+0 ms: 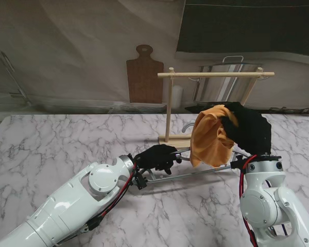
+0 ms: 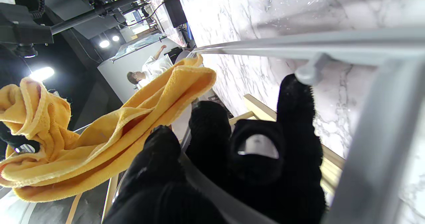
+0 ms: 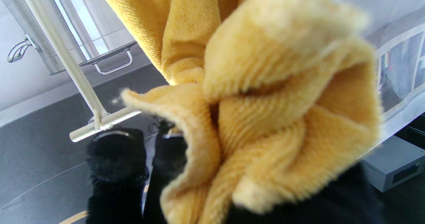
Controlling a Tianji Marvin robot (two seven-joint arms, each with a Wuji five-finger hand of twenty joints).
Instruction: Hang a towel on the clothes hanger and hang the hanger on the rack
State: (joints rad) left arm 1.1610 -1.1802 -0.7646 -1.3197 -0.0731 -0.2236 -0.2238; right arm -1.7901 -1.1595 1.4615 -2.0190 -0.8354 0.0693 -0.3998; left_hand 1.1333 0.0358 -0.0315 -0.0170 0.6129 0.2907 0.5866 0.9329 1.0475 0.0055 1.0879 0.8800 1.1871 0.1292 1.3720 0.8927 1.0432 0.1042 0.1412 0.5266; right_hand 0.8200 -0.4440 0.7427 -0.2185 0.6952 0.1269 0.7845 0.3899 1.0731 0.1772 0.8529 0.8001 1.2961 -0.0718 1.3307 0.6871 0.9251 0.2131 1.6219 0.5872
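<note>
A yellow towel (image 1: 211, 135) hangs bunched from my right hand (image 1: 250, 128), which is shut on its top edge, raised above the table in front of the rack's right side. The towel (image 3: 265, 111) fills the right wrist view. My left hand (image 1: 157, 156) is shut on the grey metal hanger (image 1: 195, 174), near its hook end. The hanger's bars (image 2: 298, 46) run past my black-gloved fingers (image 2: 292, 124), and the towel's (image 2: 99, 134) lower part hangs over the hanger's middle. The wooden rack (image 1: 216, 75) stands behind both hands, its bar bare.
The rack's wooden base (image 1: 173, 140) sits on the marble table (image 1: 51, 144) just beyond my left hand. A wooden cutting board (image 1: 144, 77) leans on the back wall, and a steel pot (image 1: 224, 85) stands behind the rack.
</note>
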